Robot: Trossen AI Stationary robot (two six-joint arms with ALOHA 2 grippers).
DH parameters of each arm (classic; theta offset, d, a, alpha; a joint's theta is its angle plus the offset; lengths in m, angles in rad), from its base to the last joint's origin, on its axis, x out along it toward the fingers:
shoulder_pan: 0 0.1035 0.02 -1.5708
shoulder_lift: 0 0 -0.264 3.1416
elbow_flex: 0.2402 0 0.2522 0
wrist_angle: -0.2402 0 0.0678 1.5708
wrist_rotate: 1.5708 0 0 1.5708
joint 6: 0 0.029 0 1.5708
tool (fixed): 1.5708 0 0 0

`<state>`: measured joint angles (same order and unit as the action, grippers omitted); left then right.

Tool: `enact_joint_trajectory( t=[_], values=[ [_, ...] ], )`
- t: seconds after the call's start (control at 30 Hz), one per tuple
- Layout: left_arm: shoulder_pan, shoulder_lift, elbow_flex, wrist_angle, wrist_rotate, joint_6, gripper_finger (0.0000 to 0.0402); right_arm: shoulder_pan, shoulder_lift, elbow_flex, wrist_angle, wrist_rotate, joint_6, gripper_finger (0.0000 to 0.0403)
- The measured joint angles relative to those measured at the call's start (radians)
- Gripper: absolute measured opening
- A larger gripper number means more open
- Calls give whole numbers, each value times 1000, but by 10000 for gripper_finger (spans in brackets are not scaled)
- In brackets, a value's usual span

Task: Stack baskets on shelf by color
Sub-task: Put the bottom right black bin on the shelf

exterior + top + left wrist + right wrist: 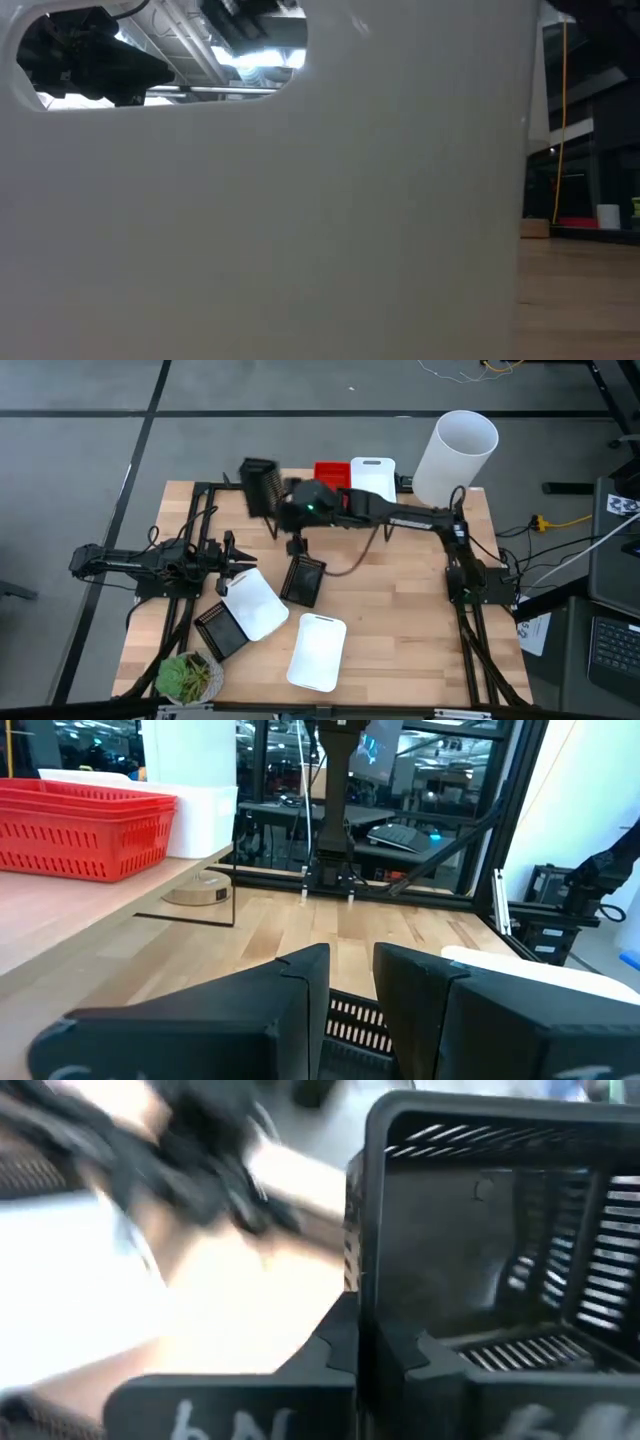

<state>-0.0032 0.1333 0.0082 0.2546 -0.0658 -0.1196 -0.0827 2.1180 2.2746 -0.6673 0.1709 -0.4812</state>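
The shelf (110,915) stands at the table's far edge and carries a red basket (332,472) and a white basket (373,475). My right gripper (279,500) reaches over the shelf's left end and is shut on a black basket (259,486). Two white baskets (252,603) (318,650) and two black baskets (303,580) (220,630) lie on the table's near half. My left gripper (233,556) waits at the left, open, with nothing between its fingers. My right gripper pinches one side wall of the black basket at its rim (361,1250) between its two fingers (335,1345), one on the hollow side and one outside. The basket is lifted clear of the table and turned on its side, its slatted bottom (560,1260) facing sideways.
A tall white cylinder (456,456) stands at the far right corner. A potted plant (188,678) sits at the near left corner. In the low view a white basket (300,220) stands right in front of the camera and hides almost everything behind it.
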Motion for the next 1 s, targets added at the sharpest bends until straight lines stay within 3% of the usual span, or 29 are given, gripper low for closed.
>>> enact_joint_trajectory(
  t=[0.07, 0.13, 0.27, 0.57, 1.0],
  values=[
    [0, 0, 0, 0, 0, 18, 74, -19, 28, 57, -76, 96, 37, 0],
    [0, 0, 0, 0, 0, 42, 74, -38, 46, 84, -135, 116, 75, 0],
    [0, 0, 0, 0, 0, 50, 74, -66, 52, 41, -148, 67, 137, 0],
    [0, 0, 0, 0, 0, 50, 74, -101, 51, -39, -164, 64, 228, 0],
    [0, 0, 0, 0, 0, 44, 74, -131, 69, -43, -173, 12, 265, 6]
  ],
)
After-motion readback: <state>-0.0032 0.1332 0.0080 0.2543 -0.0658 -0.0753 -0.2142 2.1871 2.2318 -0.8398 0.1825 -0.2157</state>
